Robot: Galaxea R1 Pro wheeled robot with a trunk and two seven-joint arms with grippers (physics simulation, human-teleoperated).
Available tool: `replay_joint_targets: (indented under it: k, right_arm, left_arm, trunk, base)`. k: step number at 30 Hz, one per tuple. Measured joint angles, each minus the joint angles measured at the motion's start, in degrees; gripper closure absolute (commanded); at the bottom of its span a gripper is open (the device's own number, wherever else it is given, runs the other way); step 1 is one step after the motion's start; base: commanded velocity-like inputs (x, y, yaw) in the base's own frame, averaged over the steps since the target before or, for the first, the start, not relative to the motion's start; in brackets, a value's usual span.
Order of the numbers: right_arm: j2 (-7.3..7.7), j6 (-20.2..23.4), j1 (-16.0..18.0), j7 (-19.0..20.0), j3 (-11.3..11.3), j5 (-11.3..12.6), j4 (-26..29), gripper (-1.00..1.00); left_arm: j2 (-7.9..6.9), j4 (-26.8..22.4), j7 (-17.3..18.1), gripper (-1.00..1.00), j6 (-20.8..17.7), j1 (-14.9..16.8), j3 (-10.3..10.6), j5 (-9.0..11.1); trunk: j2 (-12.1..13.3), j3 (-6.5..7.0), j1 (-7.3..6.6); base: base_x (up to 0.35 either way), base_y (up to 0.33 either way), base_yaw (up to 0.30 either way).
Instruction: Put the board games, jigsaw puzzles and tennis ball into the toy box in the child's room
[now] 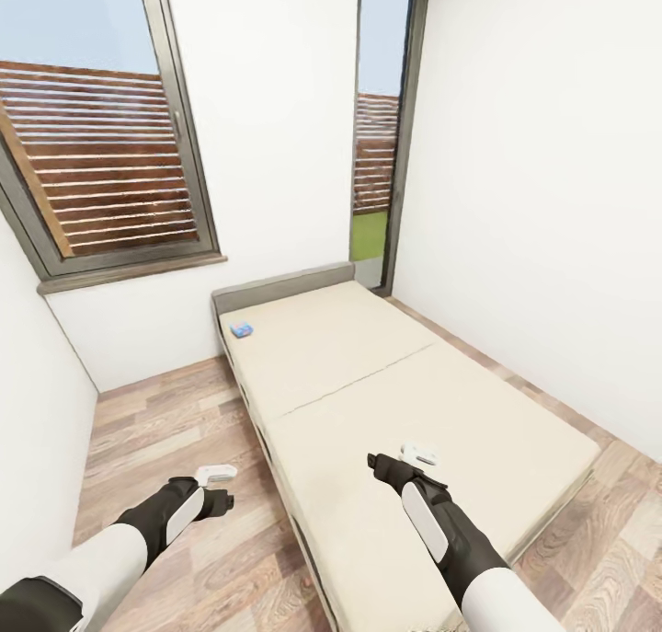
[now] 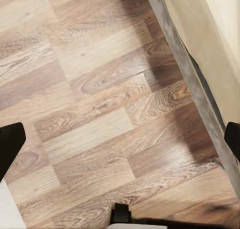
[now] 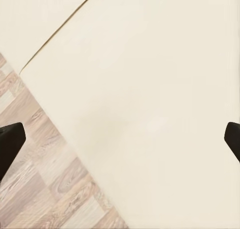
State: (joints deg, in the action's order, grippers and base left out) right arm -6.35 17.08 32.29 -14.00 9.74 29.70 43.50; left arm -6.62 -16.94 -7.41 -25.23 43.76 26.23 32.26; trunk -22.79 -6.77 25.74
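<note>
I'm looking down past my left gripper's (image 2: 120, 139) spread black fingertips (image 2: 10, 144) at the wood-plank floor (image 2: 90, 99), with the bed's (image 2: 220, 49) grey frame edge running alongside.

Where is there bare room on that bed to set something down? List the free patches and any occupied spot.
Nearly all of the bed is bare: the near half, from the seam across the mattress down to the right gripper, and most of the far half up to the headboard. Occupied: the far left corner by the headboard, where the small blue board game lies.
</note>
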Motion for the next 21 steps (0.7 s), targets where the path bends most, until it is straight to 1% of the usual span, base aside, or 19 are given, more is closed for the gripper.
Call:
replay_joint_targets:
  k: [7, 21]
  right_arm:
    - [-0.01, 0.01, 0.00, 0.00, -0.01, 0.00, 0.01, -1.00]
    - [-0.01, 0.01, 0.00, 0.01, -0.02, 0.00, 0.01, -1.00]
  left_arm:
    - [0.01, 0.00, -0.01, -1.00, 0.03, 0.00, 0.00, 0.00]
    - [0.01, 0.00, -0.03, -1.00, 0.03, 0.00, 0.01, -0.01]
  trunk:
    - [0.00, 0.38, 0.00]
    - [0.00, 1.16, 0.00]
  base:
    - [0.000, 0.072, -0.227]
    - [0.000, 0.007, -0.231]
